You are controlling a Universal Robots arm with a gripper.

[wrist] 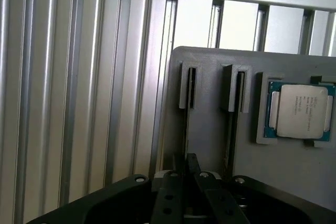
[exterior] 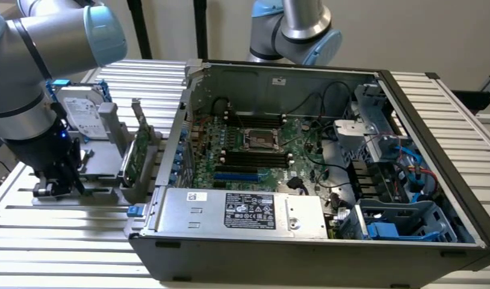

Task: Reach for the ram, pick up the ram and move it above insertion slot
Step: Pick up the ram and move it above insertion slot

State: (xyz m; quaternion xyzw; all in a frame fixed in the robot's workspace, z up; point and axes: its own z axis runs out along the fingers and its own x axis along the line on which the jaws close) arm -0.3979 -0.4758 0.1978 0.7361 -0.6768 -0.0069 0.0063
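A robot arm reached down at the exterior view's left, its black claw [exterior: 59, 180] lowered onto a grey holder [exterior: 108, 162] on the ribbed metal table [exterior: 60, 241]. The holder also carried a silver hard drive [exterior: 78, 111] and a broader green expansion card [exterior: 136, 153], both standing upright. To the exterior view's right sat an open computer case [exterior: 309, 247], its long black insertion slots [exterior: 253, 159] on the motherboard well apart from the claw.

In the wrist view, the claw [wrist: 186, 162] hung directly over the ram [wrist: 185, 124], seen edge-on as a thin dark strip running from a slotted bracket [wrist: 189, 85] towards the claw. Whether the claw was clenched on the ram or released could not be told. A square processor chip [wrist: 302, 111] lay in the same holder [wrist: 273, 177].
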